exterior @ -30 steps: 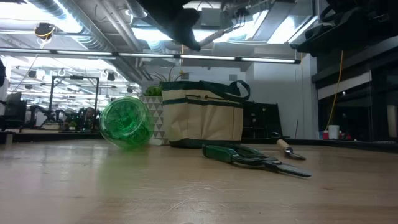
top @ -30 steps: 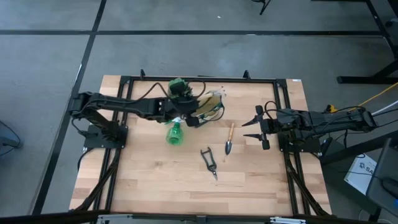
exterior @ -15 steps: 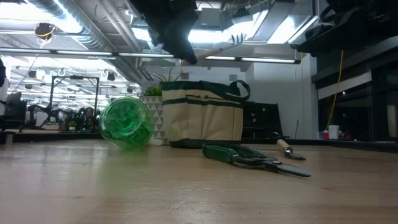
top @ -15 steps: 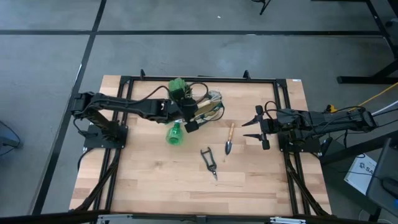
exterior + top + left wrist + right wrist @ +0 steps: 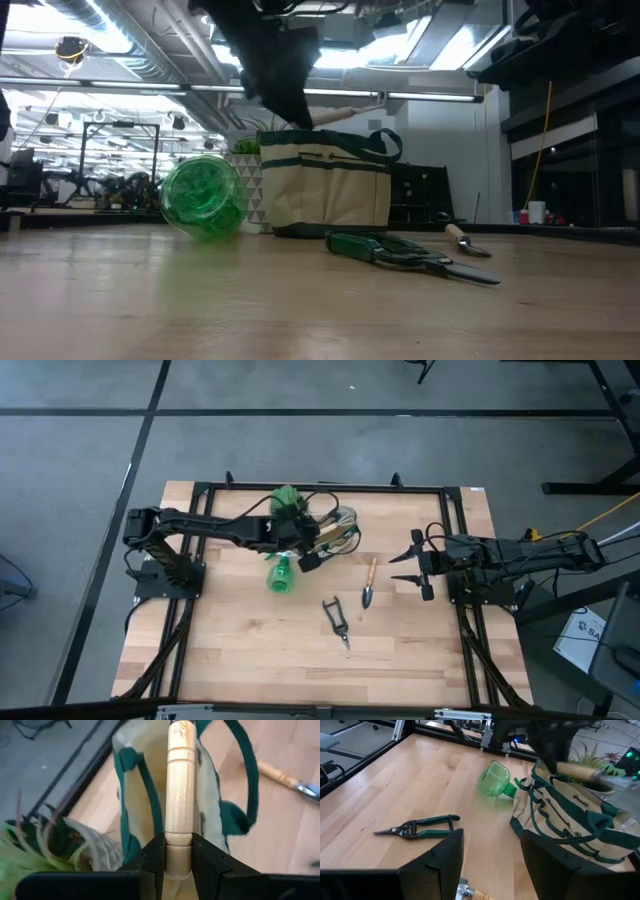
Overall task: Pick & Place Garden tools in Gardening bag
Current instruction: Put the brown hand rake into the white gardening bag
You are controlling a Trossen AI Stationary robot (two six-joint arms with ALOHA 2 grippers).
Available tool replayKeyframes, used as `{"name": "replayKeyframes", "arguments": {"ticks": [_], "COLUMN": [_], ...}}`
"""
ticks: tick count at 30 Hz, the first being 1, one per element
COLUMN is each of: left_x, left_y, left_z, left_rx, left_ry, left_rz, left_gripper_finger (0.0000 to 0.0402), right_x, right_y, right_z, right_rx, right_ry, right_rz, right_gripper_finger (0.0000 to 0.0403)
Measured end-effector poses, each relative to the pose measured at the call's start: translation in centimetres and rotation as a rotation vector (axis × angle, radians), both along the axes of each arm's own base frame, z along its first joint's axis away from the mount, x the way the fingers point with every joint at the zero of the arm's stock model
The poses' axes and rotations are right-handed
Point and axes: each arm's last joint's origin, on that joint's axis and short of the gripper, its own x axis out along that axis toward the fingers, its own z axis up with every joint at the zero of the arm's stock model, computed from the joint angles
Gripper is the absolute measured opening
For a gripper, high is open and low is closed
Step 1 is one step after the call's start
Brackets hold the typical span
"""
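The beige gardening bag with green trim (image 5: 338, 530) stands upright at the table's far middle, mouth open (image 5: 150, 775). My left gripper (image 5: 308, 558) is above its mouth, shut on the wooden-handled hand rake (image 5: 345, 112). The rake's metal head shows blurred in the right wrist view (image 5: 620, 780). The green spray bottle (image 5: 281, 575) lies on its side left of the bag. The pruning shears (image 5: 337, 622) and the trowel (image 5: 370, 585) lie flat on the table. My right gripper (image 5: 408, 563) waits open at the right, touching nothing. My left gripper pinches the rake's wooden handle near its butt end (image 5: 178, 827) between its two fingers. The handle runs on forward past the fingertips, along the fingers' line. The rake is lifted clear, nearly level, just above the bag's open mouth, its head toward the table's right.
A green plant in a white pot (image 5: 287, 498) stands close to the bag's left far side, beside my left arm. Black frame rails (image 5: 320, 487) run round the table. Bare wood lies at the table's near half (image 5: 260, 650).
My left gripper has gone down toward the bag's mouth with the rake, staying shut on its handle. The rake has tipped from slanting upward to nearly level. The other tools and the bag have kept still.
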Motion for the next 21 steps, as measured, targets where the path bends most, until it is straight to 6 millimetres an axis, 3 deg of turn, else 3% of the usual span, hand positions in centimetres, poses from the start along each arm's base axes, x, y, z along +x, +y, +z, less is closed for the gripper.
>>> {"name": "replayKeyframes", "arguments": {"ticks": [12,21], "left_x": [0.3,0.2], "left_y": [1.0,1.5], "left_z": [-1.5,-1.5], "left_rx": [-0.097,-0.155], "left_ry": [0.023,0.000], "left_rz": [0.071,0.081], "left_gripper_finger": [0.0066,0.0066], "right_x": [0.0,0.0], "right_y": [0.0,0.0], "right_z": [0.0,0.0], "right_rx": [0.000,0.000], "right_ry": [0.002,0.003], "right_rz": [0.000,0.000], "right_gripper_finger": [0.0201,0.0201]}}
